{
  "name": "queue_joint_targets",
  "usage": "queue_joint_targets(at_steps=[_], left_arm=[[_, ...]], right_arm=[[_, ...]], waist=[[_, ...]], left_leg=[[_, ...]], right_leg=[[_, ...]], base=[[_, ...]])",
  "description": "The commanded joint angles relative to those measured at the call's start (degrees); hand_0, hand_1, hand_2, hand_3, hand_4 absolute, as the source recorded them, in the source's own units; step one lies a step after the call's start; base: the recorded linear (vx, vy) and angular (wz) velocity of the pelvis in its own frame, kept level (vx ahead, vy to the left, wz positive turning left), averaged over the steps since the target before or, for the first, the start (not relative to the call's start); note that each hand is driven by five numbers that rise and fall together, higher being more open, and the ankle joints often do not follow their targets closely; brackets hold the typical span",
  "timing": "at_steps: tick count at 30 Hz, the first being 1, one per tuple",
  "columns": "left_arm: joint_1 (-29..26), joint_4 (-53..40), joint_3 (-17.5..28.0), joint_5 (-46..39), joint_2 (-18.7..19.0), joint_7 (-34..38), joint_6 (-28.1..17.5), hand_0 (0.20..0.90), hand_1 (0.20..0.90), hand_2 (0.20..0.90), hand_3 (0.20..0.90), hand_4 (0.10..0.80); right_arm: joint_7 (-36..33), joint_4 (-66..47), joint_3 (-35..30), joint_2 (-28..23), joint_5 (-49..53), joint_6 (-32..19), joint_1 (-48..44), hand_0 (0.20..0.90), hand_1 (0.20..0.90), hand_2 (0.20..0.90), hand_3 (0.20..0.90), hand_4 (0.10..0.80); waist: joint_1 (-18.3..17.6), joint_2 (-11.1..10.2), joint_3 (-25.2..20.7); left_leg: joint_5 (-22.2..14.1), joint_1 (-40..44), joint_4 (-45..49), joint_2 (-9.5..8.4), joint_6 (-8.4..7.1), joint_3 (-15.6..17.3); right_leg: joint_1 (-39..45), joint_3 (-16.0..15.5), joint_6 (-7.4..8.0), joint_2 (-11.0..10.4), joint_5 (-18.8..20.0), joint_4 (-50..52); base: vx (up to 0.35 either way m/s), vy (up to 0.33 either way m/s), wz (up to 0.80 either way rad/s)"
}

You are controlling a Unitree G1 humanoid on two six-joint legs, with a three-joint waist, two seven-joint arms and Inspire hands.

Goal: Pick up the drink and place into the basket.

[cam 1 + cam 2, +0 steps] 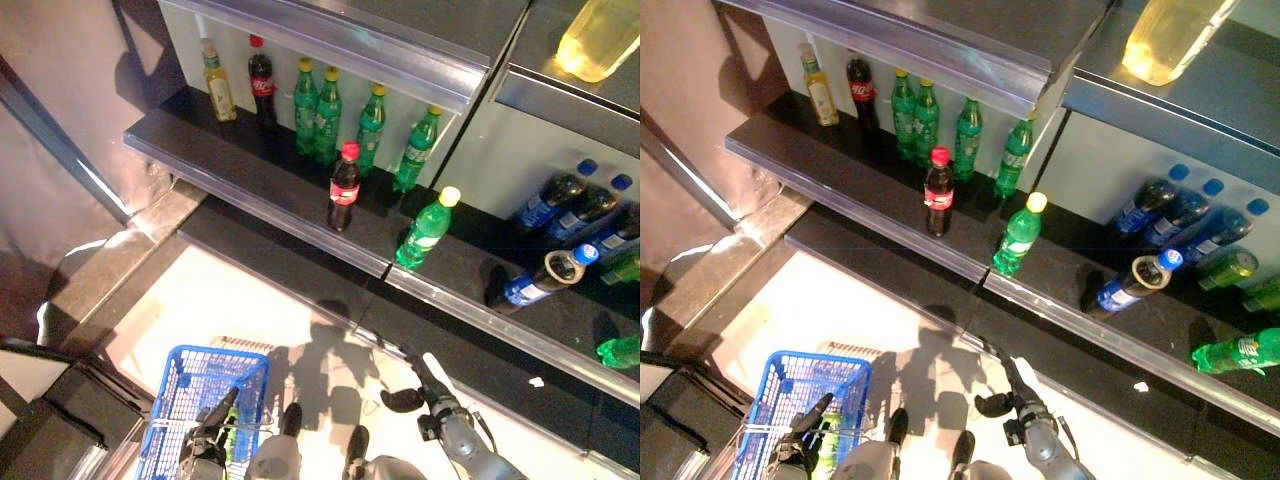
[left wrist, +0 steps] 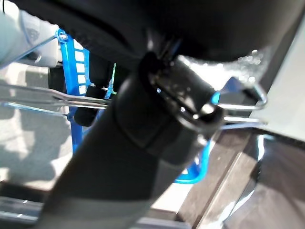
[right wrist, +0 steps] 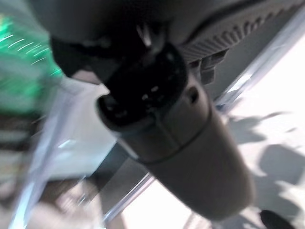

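The blue basket hangs low at the left over the pale floor. My left hand is at its near rim, fingers curled round the wire handle. A green bottle lies inside the basket beside that hand. My right hand is low in the middle, below the bottom shelf's front edge, open and holding nothing. On the shelf above stand a cola bottle with a red cap and a green bottle with a yellow cap, both near the front.
Several green bottles, a dark cola bottle and a yellow bottle line the shelf's back. Blue-capped bottles stand on the right section, one near the edge. A metal shelf lip overhangs.
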Motion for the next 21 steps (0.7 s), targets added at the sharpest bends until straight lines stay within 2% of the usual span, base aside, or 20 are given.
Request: queue_joint_targets(at_steps=[1, 6, 10, 15, 21], left_arm=[[3.99, -3.16, -6.25, 4.83, -0.23, -1.52, -2.53, 0.3, 0.3, 0.3, 0.2, 0.1], [7.06, -4.86, -5.54, 6.9, -2.02, -1.18, -3.22, 0.3, 0.3, 0.3, 0.2, 0.1], [8.23, -5.18, -3.93, 7.38, -2.29, -1.31, -3.08, 0.3, 0.3, 0.3, 0.2, 0.1], [9.57, -4.57, -2.97, 7.37, -2.94, -2.52, -2.91, 0.3, 0.3, 0.3, 0.2, 0.1], [10.51, -3.71, -4.45, 7.85, -3.5, -3.48, -2.25, 0.3, 0.3, 0.3, 0.2, 0.1]], right_arm=[[-0.19, -16.97, -2.89, -5.08, -0.29, -5.69, 0.19, 0.9, 0.9, 0.9, 0.9, 0.8], [-3.78, -29.47, -9.06, -8.19, -1.28, -10.29, 1.83, 0.9, 0.9, 0.9, 0.9, 0.8], [-12.8, -35.18, -14.24, -8.75, -3.14, -14.02, 0.62, 0.9, 0.9, 0.9, 0.9, 0.8], [-20.3, -39.1, -18.4, -8.43, -3.9, -13.58, 0.6, 0.9, 0.9, 0.9, 0.9, 0.8], [-23.15, -39.18, -19.2, -8.86, -1.36, -11.12, -1.07, 0.9, 0.9, 0.9, 0.9, 0.8]], waist=[[-0.64, -2.09, -3.63], [-1.69, -1.38, -4.97], [-2.37, -0.17, -5.66], [-2.84, 1.24, -5.94], [-2.62, 2.13, -5.41]], left_leg=[[-2.53, -2.54, 5.05, 2.69, -3.26, -0.38], [-2.54, -0.2, 3.44, 3.1, -3.45, 0.21], [-2.88, 1.08, 3.43, 3.69, -3.6, 1.31], [-3.34, 1.69, 4.06, 4.0, -3.66, 2.08], [-3.78, 1.48, 5.83, 3.86, -3.87, 2.04]], right_leg=[[-0.56, 1.51, 5.67, -4.68, 1.14, 2.28], [0.14, 1.81, 5.56, -4.26, 0.24, 2.63], [0.16, 1.88, 5.34, -4.42, -0.59, 3.68], [0.17, 1.76, 5.11, -4.81, -1.27, 4.7], [0.1, 1.29, 4.67, -5.07, -1.83, 6.09]], base=[[0.037, -0.005, 0.03], [0.06, 0.036, 0.0], [0.057, 0.067, -0.03], [0.057, 0.062, -0.04], [0.07, 0.035, -0.09]])
